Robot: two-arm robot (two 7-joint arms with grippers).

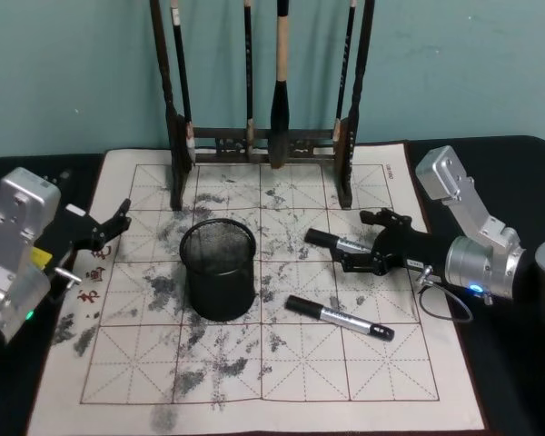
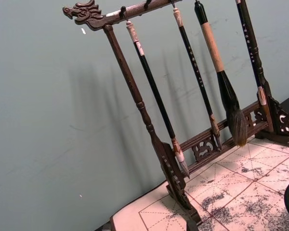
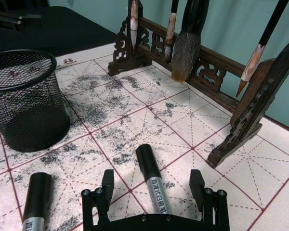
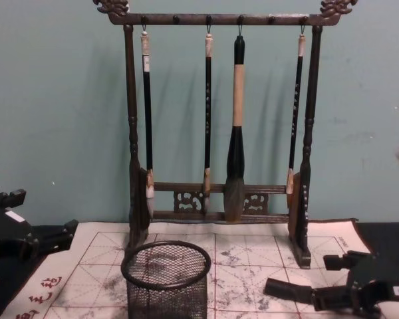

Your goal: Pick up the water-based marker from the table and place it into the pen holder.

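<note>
We hold our right gripper [image 1: 365, 243] spread open astride the farther marker [image 1: 331, 241] on the mat [image 1: 345, 381], right of the holder [image 1: 220, 292], ready to clench. Our left gripper [image 1: 109, 229] sits open, parked at the mat's left edge.

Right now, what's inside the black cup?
Nothing I can see: the cup looks empty. Its near wall covers part of the bottom. The near marker and the far marker lie outside on the mat.

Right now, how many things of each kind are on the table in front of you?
Markers: 2
Brushes: 4
Mesh cup: 1
Brush rack: 1
Mat: 1
Total: 9
</note>
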